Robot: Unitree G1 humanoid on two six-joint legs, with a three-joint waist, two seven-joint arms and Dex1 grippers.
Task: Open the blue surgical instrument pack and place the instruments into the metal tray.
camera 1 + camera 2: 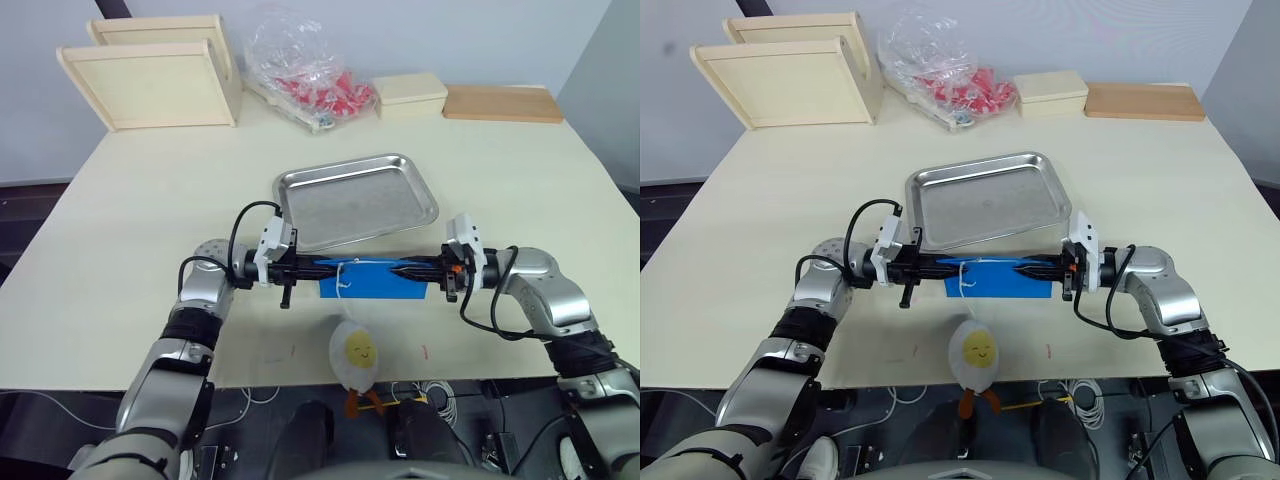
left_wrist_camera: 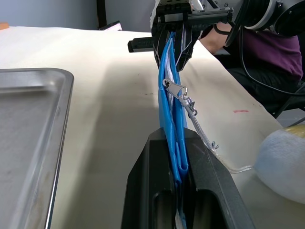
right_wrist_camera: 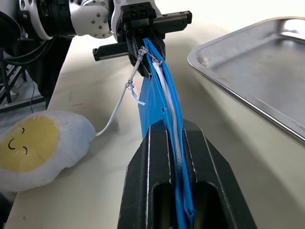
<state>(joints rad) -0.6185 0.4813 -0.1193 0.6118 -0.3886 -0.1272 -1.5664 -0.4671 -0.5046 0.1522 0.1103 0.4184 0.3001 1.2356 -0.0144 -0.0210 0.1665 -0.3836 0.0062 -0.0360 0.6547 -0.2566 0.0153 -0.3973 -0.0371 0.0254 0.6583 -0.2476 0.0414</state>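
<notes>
The blue surgical instrument pack (image 1: 372, 280) stands on its edge on the table, just in front of the metal tray (image 1: 355, 205). My left gripper (image 1: 325, 268) is shut on its left end and my right gripper (image 1: 405, 268) is shut on its right end, the two facing each other. In the left wrist view the black fingers (image 2: 209, 176) pinch the blue layers (image 2: 169, 95). A metal zip pull (image 2: 176, 88) with a white cord (image 2: 200, 126) hangs off the pack's top. The pack is closed and the instruments are hidden. The tray is empty.
An egg-shaped plush toy (image 1: 358, 352) lies at the table's front edge, tied to the cord. At the back are pale wooden trays (image 1: 150, 85), a clear bag of red items (image 1: 305, 65), a pale box (image 1: 410, 95) and a wooden board (image 1: 500, 102).
</notes>
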